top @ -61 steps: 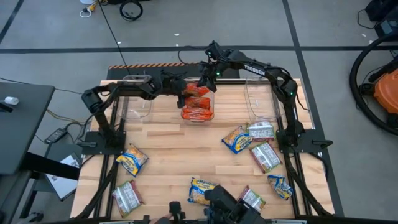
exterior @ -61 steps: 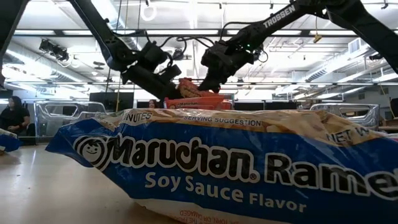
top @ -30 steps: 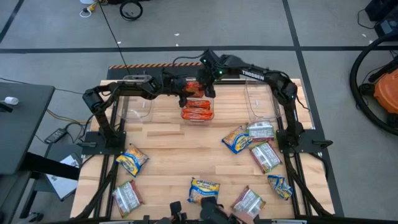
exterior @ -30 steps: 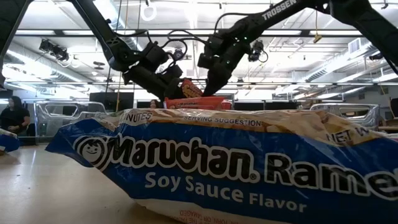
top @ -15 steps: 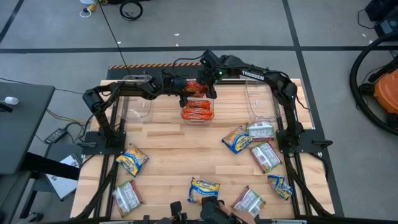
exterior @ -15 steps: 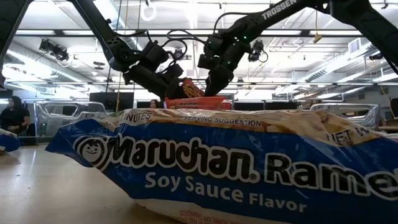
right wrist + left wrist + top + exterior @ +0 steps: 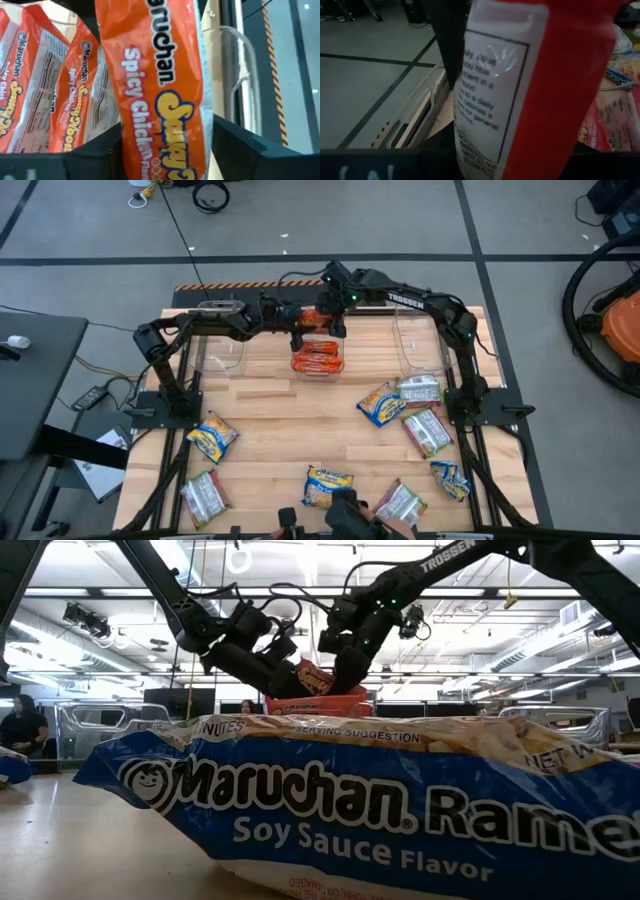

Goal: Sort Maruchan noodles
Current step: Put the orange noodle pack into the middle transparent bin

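One orange-red Maruchan noodles packet (image 7: 316, 318) hangs above the middle clear bin (image 7: 344, 352), which holds more orange-red packets (image 7: 315, 360). My left gripper (image 7: 300, 321) reaches in from the table's left and is shut on the hanging packet (image 7: 520, 90). My right gripper (image 7: 337, 320) comes from the right, slanting down. It is open, with one finger on each side of the packet (image 7: 160, 90). I cannot tell whether those fingers touch it. Yellow-and-blue packets (image 7: 212, 438) and silvery ones (image 7: 427, 430) lie flat on the near half of the table. My left gripper pinches the orange-red packet between its two fingers, at the end with the white printed back panel (image 7: 480, 140). The fingers come nearly level from the table's left, slanting a little down. The packet is lifted clear above the middle bin, and the gripper's own body hides the contact.
Clear bins stand at the far left (image 7: 222, 348) and far right (image 7: 420, 348) of the wooden table. Loose packets lie near the front edge (image 7: 327, 483) and at the right (image 7: 380, 402). One soy sauce packet (image 7: 380, 810) fills the low view's foreground.
Both grippers have stayed above the middle bin. My right gripper has turned a little.
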